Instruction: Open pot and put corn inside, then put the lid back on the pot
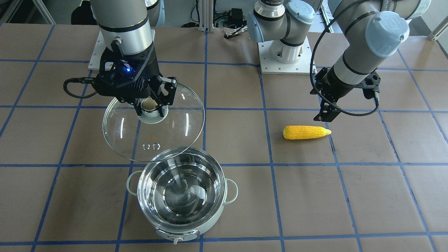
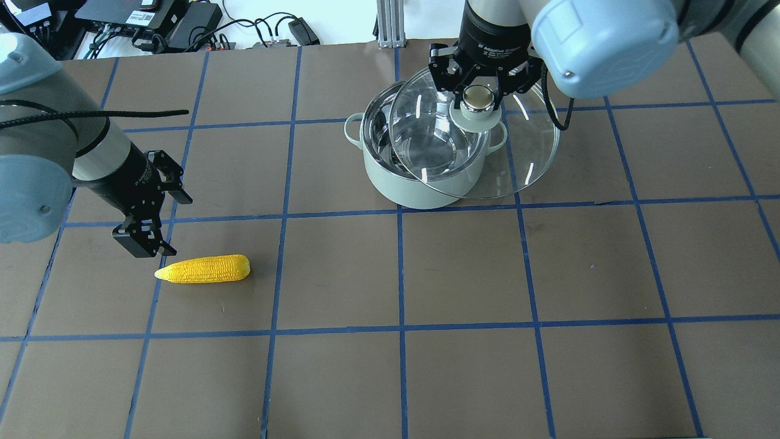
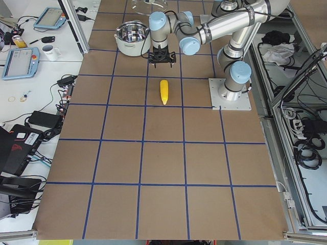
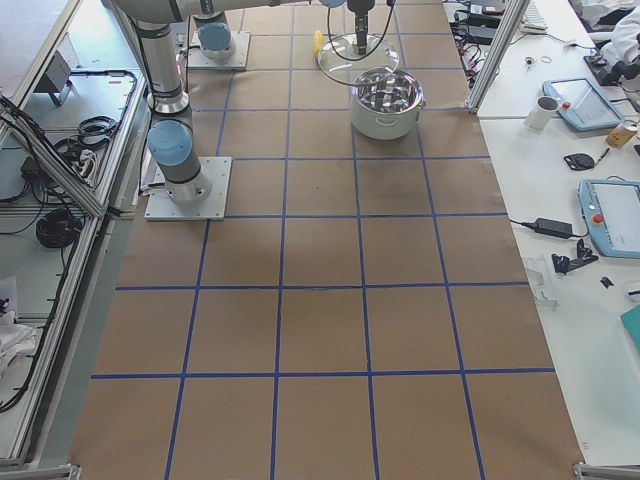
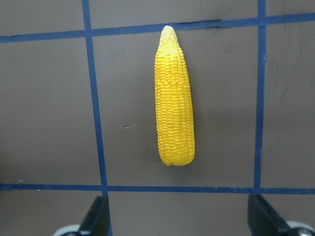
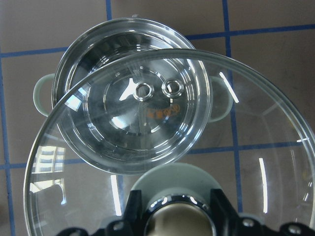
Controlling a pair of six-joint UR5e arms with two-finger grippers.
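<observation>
The pale green pot (image 1: 196, 233) stands open, its steel inside empty; it also shows in the overhead view (image 2: 402, 186). My right gripper (image 1: 150, 108) is shut on the knob of the clear glass lid (image 1: 175, 119). It holds the lid tilted in the air, over the pot's robot-side rim and shifted off it (image 2: 530, 152). The yellow corn (image 1: 306, 132) lies flat on the table, far from the pot. My left gripper (image 2: 146, 244) is open just behind the corn's tapered end. In the left wrist view the corn (image 5: 174, 108) lies ahead of the open fingers (image 5: 96, 219).
Brown table with blue tape grid. The arms' base plates (image 1: 285, 59) sit at the robot-side edge. Cables and power boxes (image 2: 183, 24) lie beyond the far edge. Side benches hold tablets and a mug (image 4: 545, 110).
</observation>
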